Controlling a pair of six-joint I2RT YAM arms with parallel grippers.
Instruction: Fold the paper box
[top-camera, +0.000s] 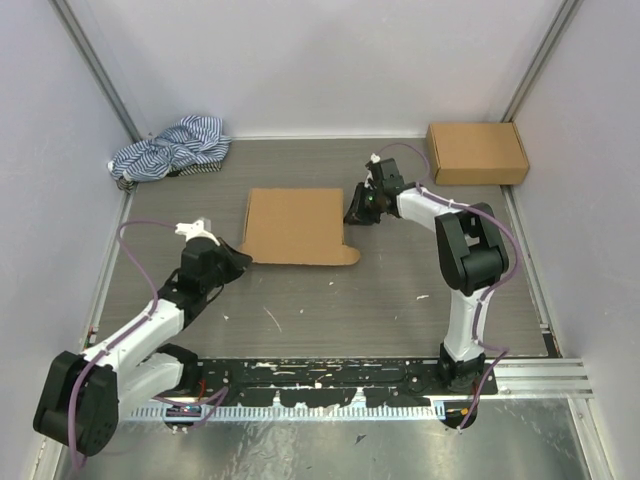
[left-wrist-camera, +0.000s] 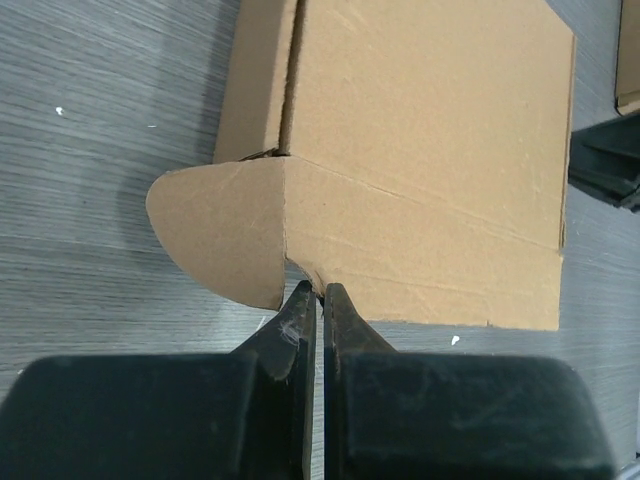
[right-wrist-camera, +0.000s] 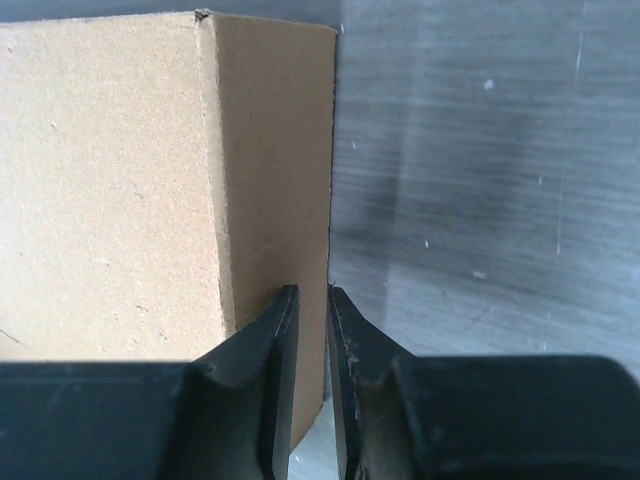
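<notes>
The box (top-camera: 297, 226) lies flat in the middle of the counter (top-camera: 380, 300), broad brown panel up. In the left wrist view a rounded flap (left-wrist-camera: 215, 235) sticks out at the box's near left corner, next to a creased front strip.

The left gripper (top-camera: 242, 259) sits at that near left corner. Seen from its own wrist, the left gripper (left-wrist-camera: 320, 293) is clenched, with only a thin slit between the jaws. Its tips touch the box (left-wrist-camera: 430, 150) at the notch where the flap meets the front strip. I cannot tell whether a sliver of cardboard is nipped between them.

The right gripper (top-camera: 353, 214) is at the box's right side, toward the far corner. From its wrist, the box (right-wrist-camera: 100, 180) fills the left half, showing the top face and one side wall. The right gripper (right-wrist-camera: 312, 300) has its jaws a little apart at that wall's outer edge, the left finger (right-wrist-camera: 265, 350) in front of the wall and the right one in front of the counter. Cardboard colour shows in the gap, but I cannot tell whether the wall is grasped or only lies behind the tips.

A second box (top-camera: 477, 152) sits in the far right corner, well apart. A striped cloth (top-camera: 170, 148) lies bunched in the far left corner
</notes>
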